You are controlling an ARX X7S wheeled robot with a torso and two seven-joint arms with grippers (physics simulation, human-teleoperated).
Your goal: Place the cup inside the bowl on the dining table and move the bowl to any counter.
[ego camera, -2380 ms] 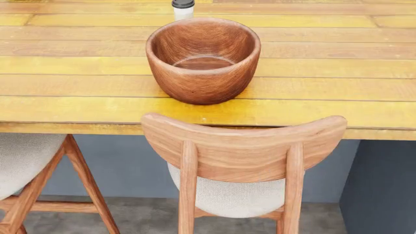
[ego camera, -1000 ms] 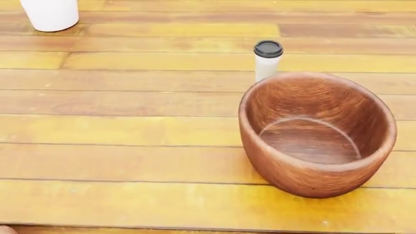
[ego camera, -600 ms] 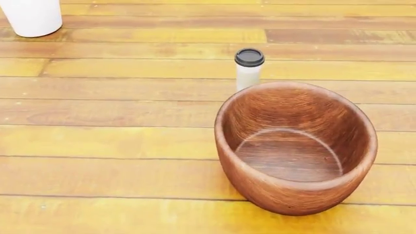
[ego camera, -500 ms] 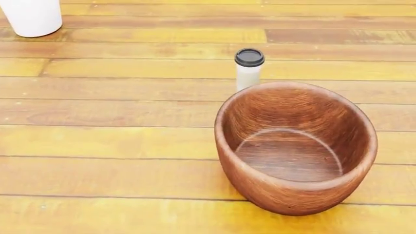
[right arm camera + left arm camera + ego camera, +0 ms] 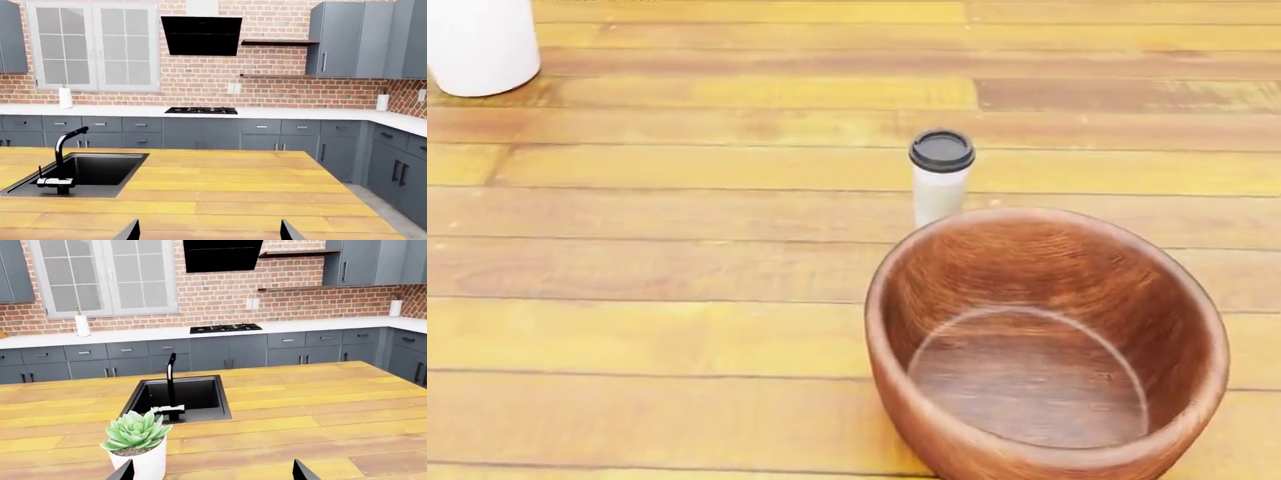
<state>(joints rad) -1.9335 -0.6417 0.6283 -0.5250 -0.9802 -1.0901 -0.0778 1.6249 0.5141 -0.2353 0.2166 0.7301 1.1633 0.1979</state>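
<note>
In the head view the cup (image 5: 941,186), white paper with a black lid, stands upright on the dining table (image 5: 667,260), just behind the bowl. The bowl (image 5: 1048,350) is large, reddish-brown wood, empty, at the lower right and cut by the frame's bottom edge. Neither gripper shows in the head view. In the left wrist view my left gripper (image 5: 212,474) is open and empty, with only its dark fingertips (image 5: 125,472) showing. In the right wrist view my right gripper (image 5: 209,232) is open and empty. The cup and bowl are out of both wrist views.
A wide white pot (image 5: 481,45) stands at the table's far left; the left wrist view shows it holding a green succulent (image 5: 137,450). Beyond lies a wooden top with a black sink (image 5: 180,397). The white counter (image 5: 300,114) runs along the brick wall, with a hob (image 5: 225,328).
The head view has shifted: the chairs and table edge dropped out, and the bowl and cup now sit lower and larger in it. The cup and bowl keep their places on the table.
</note>
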